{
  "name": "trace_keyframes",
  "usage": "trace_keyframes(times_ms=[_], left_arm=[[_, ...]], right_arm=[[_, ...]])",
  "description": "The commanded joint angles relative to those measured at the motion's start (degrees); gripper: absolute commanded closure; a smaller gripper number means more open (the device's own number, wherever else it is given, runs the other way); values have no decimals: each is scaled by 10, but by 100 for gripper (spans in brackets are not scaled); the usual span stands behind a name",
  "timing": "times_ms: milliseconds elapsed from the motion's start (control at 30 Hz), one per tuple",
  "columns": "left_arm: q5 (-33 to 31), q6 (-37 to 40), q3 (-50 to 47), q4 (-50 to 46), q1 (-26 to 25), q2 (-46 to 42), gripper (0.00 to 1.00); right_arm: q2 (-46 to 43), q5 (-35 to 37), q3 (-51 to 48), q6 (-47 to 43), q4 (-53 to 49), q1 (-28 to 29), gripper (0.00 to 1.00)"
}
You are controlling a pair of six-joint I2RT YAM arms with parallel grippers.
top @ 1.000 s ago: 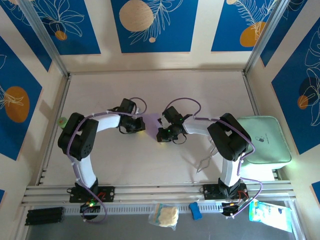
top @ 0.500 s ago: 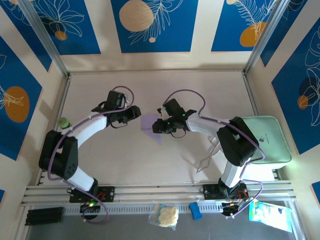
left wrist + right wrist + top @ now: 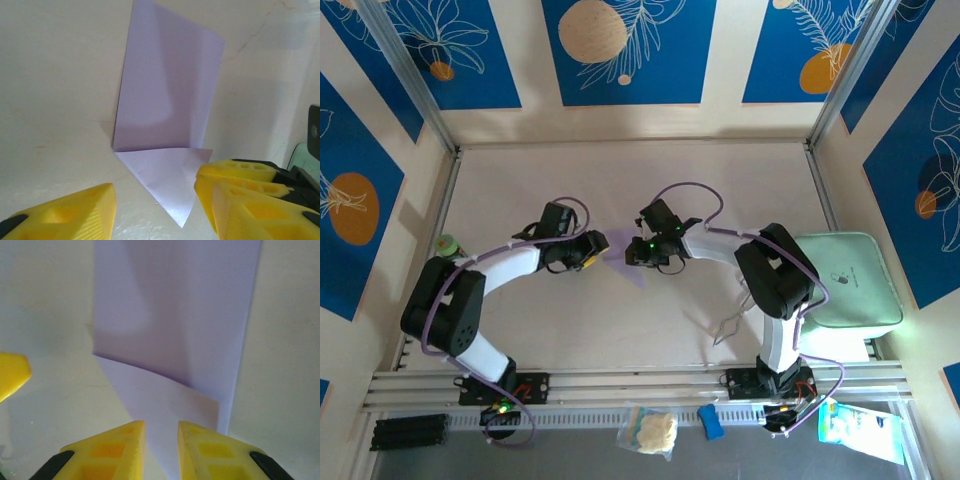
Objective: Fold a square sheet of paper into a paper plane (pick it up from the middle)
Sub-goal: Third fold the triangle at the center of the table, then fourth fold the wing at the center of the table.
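**Mid-fold on the workbench:** on the pale table (image 3: 620, 180), a lavender sheet of paper (image 3: 623, 262) lies flat between the two arms. It is folded into a long strip, with one corner turned over as a triangular flap. The left gripper (image 3: 592, 246) hangs just beside the sheet's left edge, its yellow fingers (image 3: 75, 212) spread wide with nothing between them. The right gripper (image 3: 632, 252) sits low on the opposite side, jaws parted by a narrow slit over the flap and clamped on nothing. Well off to the right, a mint-green tray (image 3: 850, 300) rests beside the right arm's base, a small dark mark on its surface. By the mounting rail (image 3: 640, 378) at the near edge, a clear plastic bag (image 3: 650, 430) holds a pale yellowish lump.
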Motion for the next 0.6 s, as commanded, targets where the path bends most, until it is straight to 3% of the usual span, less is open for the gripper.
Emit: trace_keyframes(times_ms=[0,333,567], left_arm=[[13,-22,-5,25,-10,21,49],[15,-25,9,23,-15,65,50],[26,-27,18,35,-16,82,59]], right_arm=[[18,4,17,7,-21,-5,77],[44,10,7,12,-34,-9,75],[47,8,0,12,-31,-10,75]])
